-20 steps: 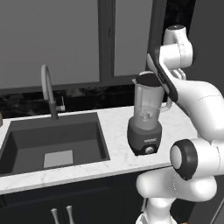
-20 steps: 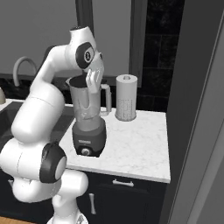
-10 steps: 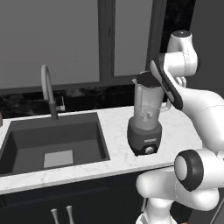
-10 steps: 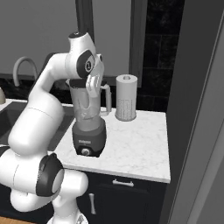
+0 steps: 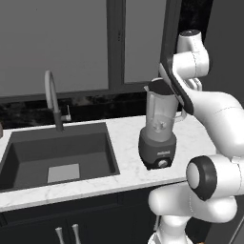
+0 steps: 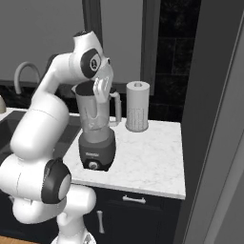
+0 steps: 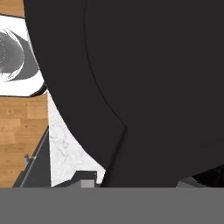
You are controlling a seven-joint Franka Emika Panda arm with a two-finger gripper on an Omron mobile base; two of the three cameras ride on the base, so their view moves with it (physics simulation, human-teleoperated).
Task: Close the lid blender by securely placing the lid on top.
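**Black lid held over blender jar**

The two-finger gripper [image 6: 101,90] is seen at the jar's rim; the state of its jaws cannot be told. The flat round black lid [image 7: 144,87] is seen close before the hand camera. The tall clear tapered blender [image 5: 158,128], dark-based and apparently empty, stands on the white marbled counter [image 6: 143,152]. Since a second ago, the hand has been raised slightly.

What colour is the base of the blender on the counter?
Dark grey, with a small silver knob at the front; the blender shows it best in the left base view.
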